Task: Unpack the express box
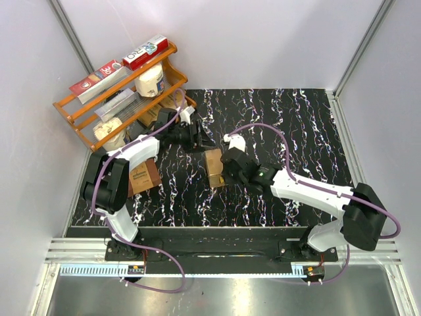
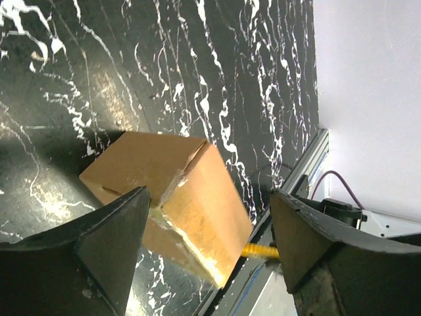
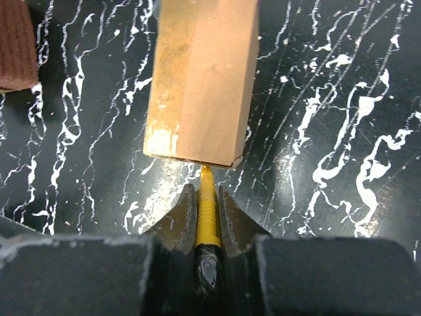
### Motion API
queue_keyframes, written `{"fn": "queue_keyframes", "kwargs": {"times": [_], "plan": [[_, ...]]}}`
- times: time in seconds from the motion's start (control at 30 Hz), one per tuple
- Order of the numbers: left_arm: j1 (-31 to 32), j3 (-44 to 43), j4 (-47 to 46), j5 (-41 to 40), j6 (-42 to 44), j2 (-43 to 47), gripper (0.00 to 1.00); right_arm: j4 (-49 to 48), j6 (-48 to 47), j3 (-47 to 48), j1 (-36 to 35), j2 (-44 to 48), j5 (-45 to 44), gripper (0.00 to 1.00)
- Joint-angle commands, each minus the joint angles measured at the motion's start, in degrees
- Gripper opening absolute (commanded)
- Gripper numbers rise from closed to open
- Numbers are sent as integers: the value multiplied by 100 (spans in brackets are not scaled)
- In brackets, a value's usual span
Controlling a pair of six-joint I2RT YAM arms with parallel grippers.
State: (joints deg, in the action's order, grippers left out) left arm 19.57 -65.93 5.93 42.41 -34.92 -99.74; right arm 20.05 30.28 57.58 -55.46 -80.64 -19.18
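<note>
The express box (image 1: pixel 214 168) is a small light-brown cardboard box standing on the black marbled table (image 1: pixel 296 125). My right gripper (image 1: pixel 230 172) is just to its right, shut on a yellow ribbed cutter (image 3: pixel 206 201). The cutter's tip touches the near bottom edge of the box (image 3: pixel 200 79). My left gripper (image 1: pixel 199 138) is open, just behind the box. In the left wrist view the box (image 2: pixel 197 197) lies beyond and between the spread fingers (image 2: pixel 112 243), not gripped. The yellow cutter (image 2: pixel 260 251) shows past its far corner.
A darker reddish-brown box (image 1: pixel 143 176) sits left of the express box and shows in the right wrist view (image 3: pixel 14 46). An orange wooden rack (image 1: pixel 122 92) with toothpaste cartons and jars stands at the back left. White walls enclose the table.
</note>
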Motion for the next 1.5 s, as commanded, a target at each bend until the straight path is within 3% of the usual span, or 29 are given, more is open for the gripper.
{"fn": "queue_keyframes", "kwargs": {"times": [0.0,0.33,0.6,0.77,0.83,0.9,1.03,1.33,1.47], "plan": [[20,431,-259,294,64,200,77,-2,171,87,228,31,-473,0],[64,968,-66,48,143,570,69,-1,22,306,563,-74,-622,0],[178,995,294,-163,371,895,69,-1,13,456,730,-198,-649,0],[170,91,1172,-1187,933,948,78,-1,74,412,800,-259,-648,0],[170,-295,1479,-2230,803,852,82,-28,100,403,809,-294,-613,0],[161,-516,1595,-2501,478,590,89,-63,153,368,818,-312,-578,0],[196,-693,1034,-1940,328,114,89,-159,250,306,826,-382,-534,0],[205,-535,436,-1157,1066,-352,89,-291,241,412,879,-549,-429,0],[196,-386,75,-621,812,-406,83,-309,241,456,923,-611,-402,0]]}}
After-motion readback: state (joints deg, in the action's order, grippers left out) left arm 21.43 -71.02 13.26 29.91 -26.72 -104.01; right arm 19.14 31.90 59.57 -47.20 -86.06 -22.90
